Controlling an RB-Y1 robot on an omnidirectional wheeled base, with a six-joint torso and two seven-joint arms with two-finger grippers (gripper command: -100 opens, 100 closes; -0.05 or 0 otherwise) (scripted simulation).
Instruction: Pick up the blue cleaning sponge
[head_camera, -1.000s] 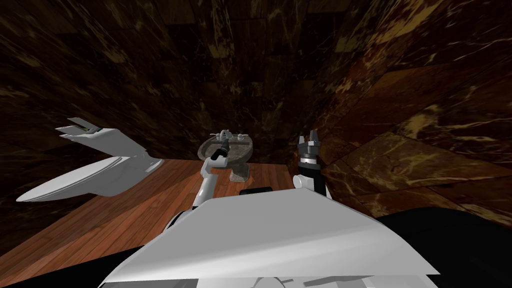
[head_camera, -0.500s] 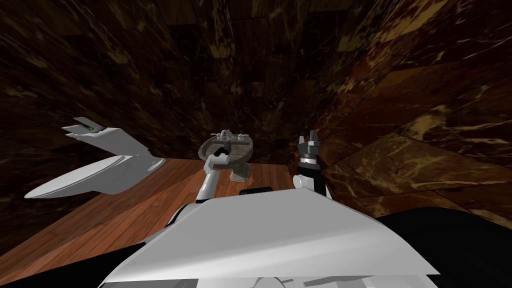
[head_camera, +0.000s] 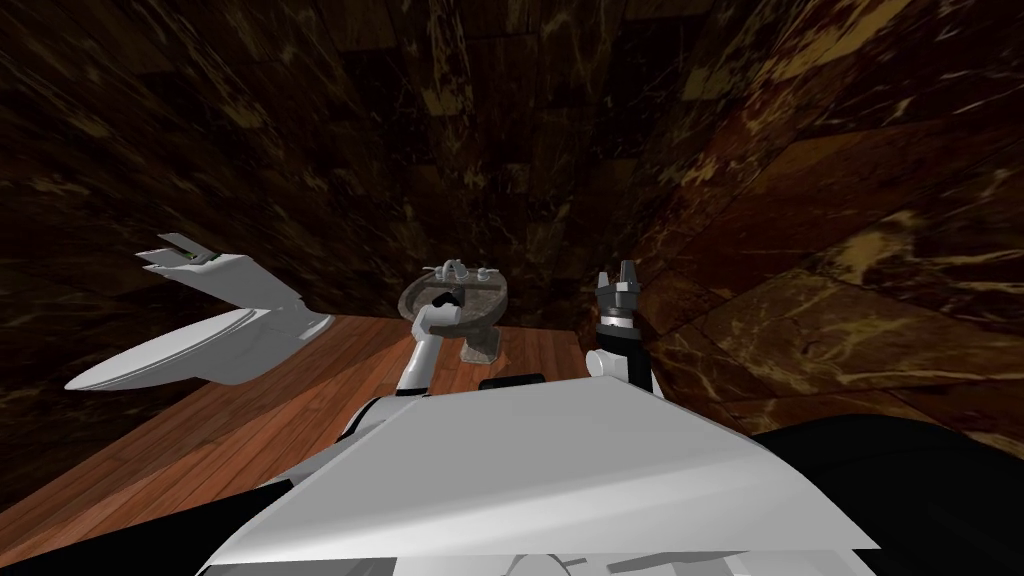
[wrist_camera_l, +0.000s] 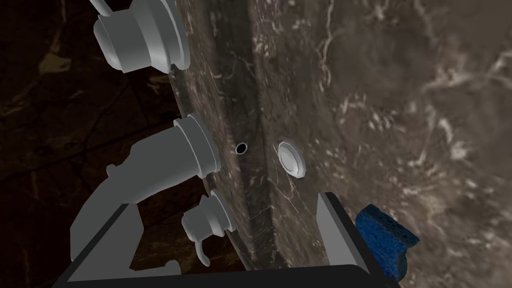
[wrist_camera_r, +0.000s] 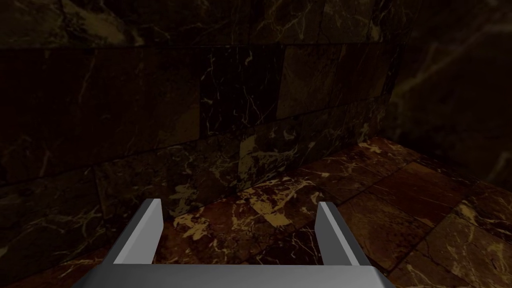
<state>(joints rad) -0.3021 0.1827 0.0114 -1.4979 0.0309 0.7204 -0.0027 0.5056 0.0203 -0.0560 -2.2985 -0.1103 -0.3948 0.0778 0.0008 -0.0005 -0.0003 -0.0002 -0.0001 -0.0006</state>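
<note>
The blue sponge (wrist_camera_l: 384, 239) lies inside the brown marble sink basin (wrist_camera_l: 380, 100), below the grey drain plug (wrist_camera_l: 291, 159). My left gripper (wrist_camera_l: 222, 212) is open over the basin, and the sponge sits just outside one of its fingers (wrist_camera_l: 340, 235), not between them. The grey faucet spout (wrist_camera_l: 155, 167) and two tap handles stand close by the other finger. In the head view my left gripper (head_camera: 452, 297) reaches into the pedestal sink (head_camera: 492, 291). My right gripper (head_camera: 620, 274) is raised beside the sink, open with nothing in it (wrist_camera_r: 240, 212).
A white toilet (head_camera: 200, 345) with its lid down stands to the left on the wooden plank floor (head_camera: 250, 430). Dark marble walls (head_camera: 800, 200) close in behind the sink and on the right.
My left hand has pushed a little farther over the sink basin. The head view has shifted slightly, so the toilet sits a bit more to the right. The right arm has stayed put.
</note>
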